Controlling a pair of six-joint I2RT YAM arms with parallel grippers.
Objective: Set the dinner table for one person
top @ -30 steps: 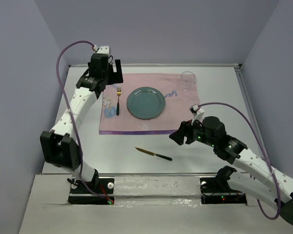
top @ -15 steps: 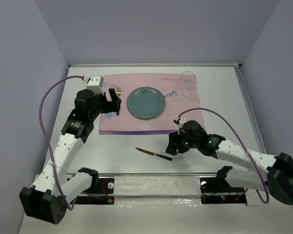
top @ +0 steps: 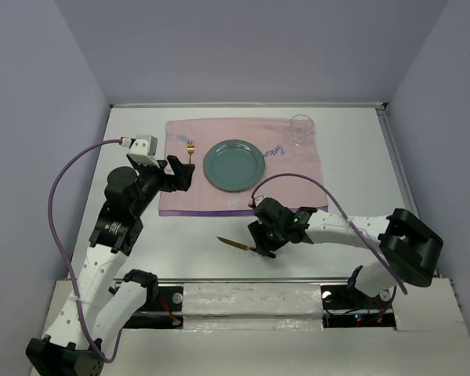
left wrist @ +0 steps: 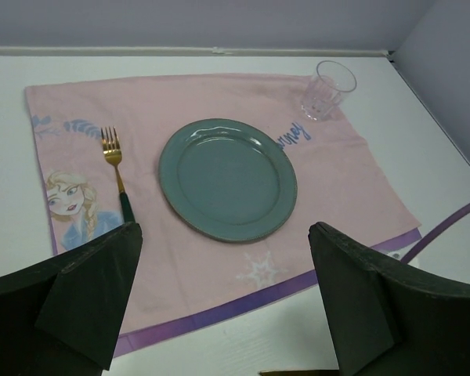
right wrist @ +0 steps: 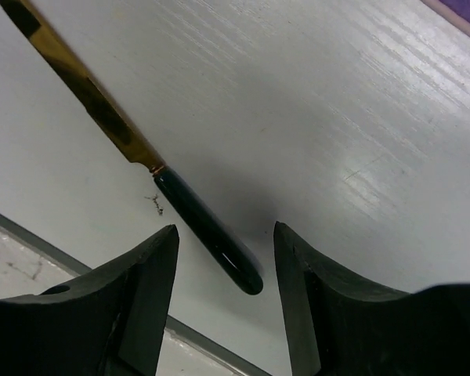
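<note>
We are seeing the left arm [top: 113,227] rising from its base, elbow bent, wrist tilting forward. The left gripper [top: 178,173] is hanging raised with its jaws spread fully wide. In the wrist view the left fingers [left wrist: 86,298] are sitting dark in the two bottom corners. The right arm [top: 352,229] is lying low and stretching to the left, elbow folded at the far right. The right gripper [top: 260,241] is pointing down and sitting low, jaws partly apart. The right fingers [right wrist: 137,298] are showing a clear gap between the pads.
</note>
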